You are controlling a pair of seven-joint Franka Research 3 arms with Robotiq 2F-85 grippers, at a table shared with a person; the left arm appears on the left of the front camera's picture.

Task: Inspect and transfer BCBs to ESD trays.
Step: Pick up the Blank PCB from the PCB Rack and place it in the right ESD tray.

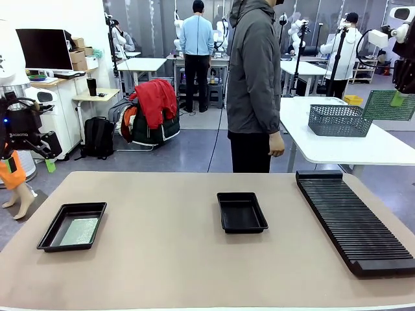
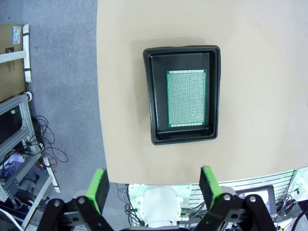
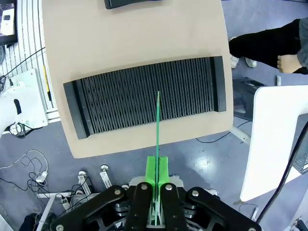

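One ESD tray [image 1: 47, 240] lies at the table's left with a green BCB [image 1: 80, 231] flat on its floor; the left wrist view looks straight down on that tray [image 2: 150, 96] and BCB [image 2: 186, 98]. My left gripper [image 1: 45, 161] hangs open and empty high off the table's left edge, green pads [image 2: 98, 189] wide apart around nothing. A second ESD tray [image 1: 241, 212] sits empty at the table's middle. My right gripper [image 1: 401, 91] is raised at the far right, shut on another BCB [image 1: 389, 105]. The right wrist view shows that BCB [image 3: 158, 130] edge-on between its own gripper [image 3: 157, 174].
A long black slotted rack [image 1: 353, 220] lies along the table's right side, below the held board [image 3: 149, 98]. A person [image 1: 254, 84] stands at the far edge, arms down. A grey mesh basket [image 1: 340, 120] sits on a white side table behind.
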